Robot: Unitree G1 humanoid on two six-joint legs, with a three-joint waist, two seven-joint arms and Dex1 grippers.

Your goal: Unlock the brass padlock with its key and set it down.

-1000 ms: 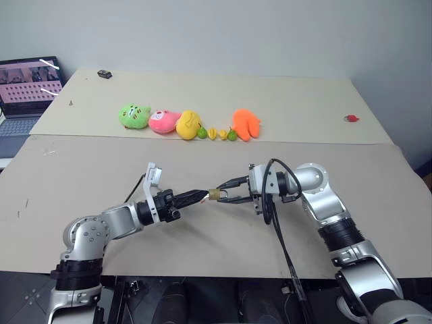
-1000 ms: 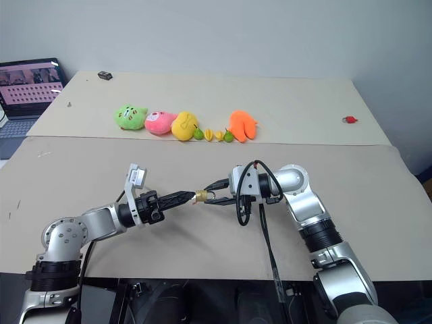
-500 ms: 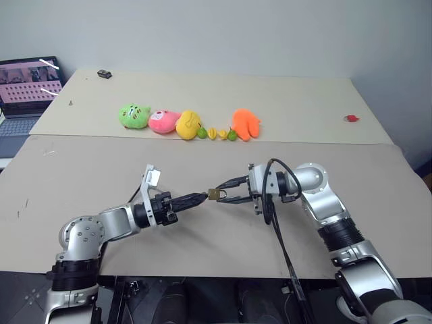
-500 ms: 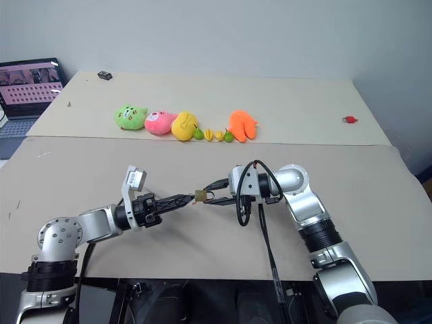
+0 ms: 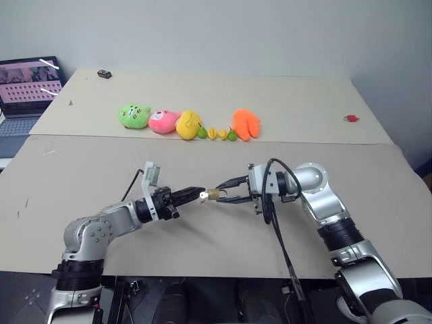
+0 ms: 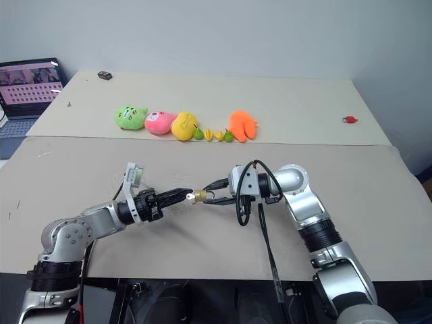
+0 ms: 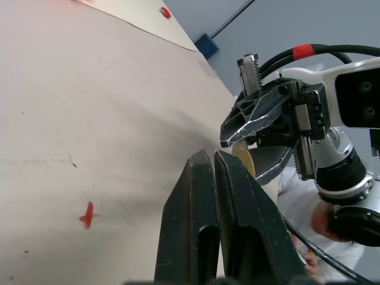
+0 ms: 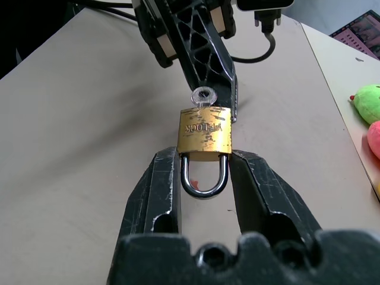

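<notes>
Right gripper squeezing the padlock by its sides (silver loop pointing back between the fingers), up above the table. Key stuck in the padlock's bottom. Left gripper shut tight, tips right beside the key's round head.

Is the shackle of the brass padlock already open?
No, in the right wrist view the silvery shackle sits with both legs in the brass padlock, between the right gripper fingers.
</notes>
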